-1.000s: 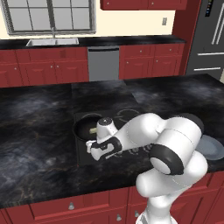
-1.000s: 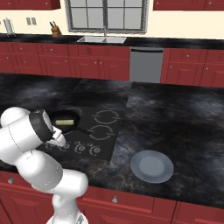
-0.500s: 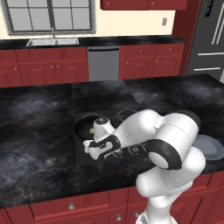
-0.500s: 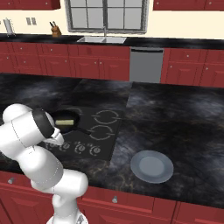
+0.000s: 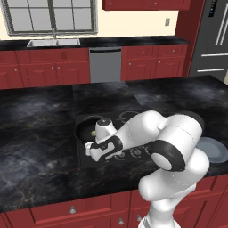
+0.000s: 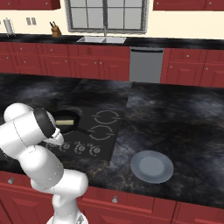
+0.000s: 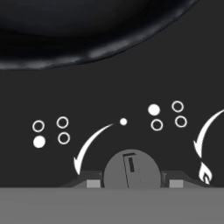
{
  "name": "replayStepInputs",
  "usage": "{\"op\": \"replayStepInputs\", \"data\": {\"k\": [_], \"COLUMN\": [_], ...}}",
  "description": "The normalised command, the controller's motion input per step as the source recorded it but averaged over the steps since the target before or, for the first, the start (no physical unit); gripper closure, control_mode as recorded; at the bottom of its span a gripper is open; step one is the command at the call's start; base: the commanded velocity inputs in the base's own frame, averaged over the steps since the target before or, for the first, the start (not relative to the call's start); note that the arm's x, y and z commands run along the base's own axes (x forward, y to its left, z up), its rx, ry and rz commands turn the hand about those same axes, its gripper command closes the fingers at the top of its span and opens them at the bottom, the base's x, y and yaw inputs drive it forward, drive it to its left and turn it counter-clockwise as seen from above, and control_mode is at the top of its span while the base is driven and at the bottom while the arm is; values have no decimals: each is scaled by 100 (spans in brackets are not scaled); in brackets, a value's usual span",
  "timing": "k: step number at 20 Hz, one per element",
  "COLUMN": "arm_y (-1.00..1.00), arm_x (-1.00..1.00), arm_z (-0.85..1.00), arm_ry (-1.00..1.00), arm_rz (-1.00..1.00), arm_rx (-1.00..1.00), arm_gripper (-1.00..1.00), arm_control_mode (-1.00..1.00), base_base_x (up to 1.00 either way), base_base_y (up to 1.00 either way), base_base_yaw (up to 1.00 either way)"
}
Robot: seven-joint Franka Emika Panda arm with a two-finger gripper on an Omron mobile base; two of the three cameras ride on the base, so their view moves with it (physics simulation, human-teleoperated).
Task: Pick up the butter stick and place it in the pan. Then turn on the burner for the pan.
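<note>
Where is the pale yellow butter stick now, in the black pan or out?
In. The pale yellow butter stick lies inside the round black pan on the cooktop, clear of the pincer.

We see the arm barely moved since a second ago, its hand still down at the near left corner of the cooktop (image 5: 89, 156). The gripper (image 7: 131, 183) has narrowed from wide open, its fingertips (image 7: 92, 183) now flanking a round grey knob (image 7: 131, 169) (contact not clear). The arm's elbow now hides more of the pan (image 6: 70, 124) in the right base view.
</note>
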Motion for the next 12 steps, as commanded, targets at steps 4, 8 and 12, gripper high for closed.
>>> {"op": "replayStepInputs", "data": {"k": [4,8,12], "arm_y": [-11,-1,0], "arm_x": [-16,-25,-16], "arm_z": [-17,-26,-24], "arm_ry": [-2,-1,0], "arm_rz": [6,14,19], "arm_rx": [0,0,0], "arm_gripper": [100,100,100], "arm_control_mode": [-100,-100,-100], "base_base_x": [0,0,0], "base_base_y": [0,0,0], "base_base_yaw": [0,0,0]}}
